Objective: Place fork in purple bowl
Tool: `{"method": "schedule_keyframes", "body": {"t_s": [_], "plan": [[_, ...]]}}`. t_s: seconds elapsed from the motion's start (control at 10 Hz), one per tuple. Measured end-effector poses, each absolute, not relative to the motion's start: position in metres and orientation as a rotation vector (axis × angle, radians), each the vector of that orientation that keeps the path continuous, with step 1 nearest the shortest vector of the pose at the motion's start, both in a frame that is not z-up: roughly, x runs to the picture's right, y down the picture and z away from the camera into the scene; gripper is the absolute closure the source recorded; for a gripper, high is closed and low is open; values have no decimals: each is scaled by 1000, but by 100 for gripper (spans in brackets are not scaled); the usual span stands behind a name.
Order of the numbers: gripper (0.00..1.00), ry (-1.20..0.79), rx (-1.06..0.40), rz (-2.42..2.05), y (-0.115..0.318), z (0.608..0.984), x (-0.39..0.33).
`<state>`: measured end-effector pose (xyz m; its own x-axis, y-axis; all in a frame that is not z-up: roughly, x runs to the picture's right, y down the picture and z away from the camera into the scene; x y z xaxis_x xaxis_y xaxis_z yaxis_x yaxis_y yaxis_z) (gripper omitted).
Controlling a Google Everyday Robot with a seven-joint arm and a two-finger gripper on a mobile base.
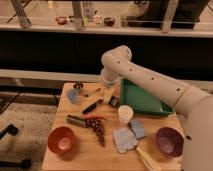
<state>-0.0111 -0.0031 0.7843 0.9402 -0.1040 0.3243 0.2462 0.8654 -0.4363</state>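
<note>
The fork (92, 92) is a thin silvery utensil lying on the wooden table (82, 157) at the back left, beside a blue cup (73, 96). My gripper (108, 94) hangs from the white arm (145, 77) just right of the fork, high over the table. It is open and holds nothing. The purple bowl (169, 141) stands at the front right corner, far from the gripper.
A black-handled tool with a red tip (93, 106) lies in front of the fork. Nearby are a green tray (142, 99), a white cup (125, 115), dark grapes (97, 128), blue-grey sponges (125, 138) and an orange bowl (62, 140). A small metal can (78, 86) stands at the back.
</note>
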Motion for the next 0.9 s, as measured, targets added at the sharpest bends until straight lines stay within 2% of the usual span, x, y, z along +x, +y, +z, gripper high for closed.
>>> {"method": "schedule_keyframes", "body": {"t_s": [0.9], "plan": [[20,-320,-529,-213,-28,816,-61]]}}
